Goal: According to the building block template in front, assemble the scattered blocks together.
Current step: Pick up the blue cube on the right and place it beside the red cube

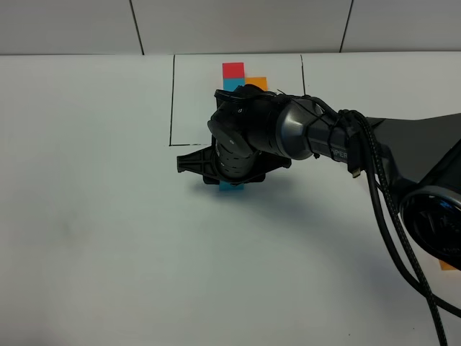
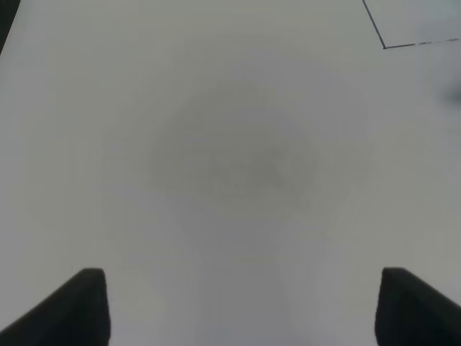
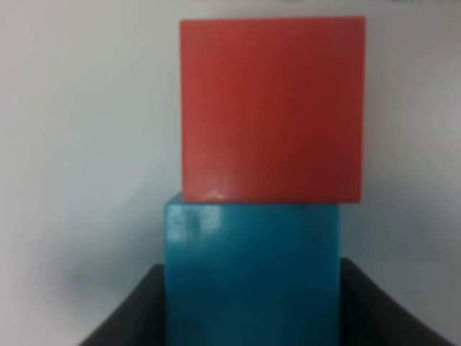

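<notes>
The building block template sits at the back inside a thin black frame (image 1: 173,101): a red cube (image 1: 233,70), an orange cube (image 1: 256,82) and a cyan-blue cube (image 1: 230,84) half hidden by the arm. My right gripper (image 3: 252,288) reaches across to just in front of the frame and is shut on the scattered cyan-blue block (image 3: 252,274), whose edge shows under the wrist (image 1: 232,187). The scattered red block (image 3: 272,108) lies flush against its far face. A sliver of orange block (image 1: 448,265) peeks out behind the right arm. My left gripper (image 2: 241,306) hangs open over bare table.
The white table (image 1: 94,238) stretches out left and front. The right arm and its cables (image 1: 382,194) cross the right half of the high view. A corner of the black frame (image 2: 385,47) shows in the left wrist view.
</notes>
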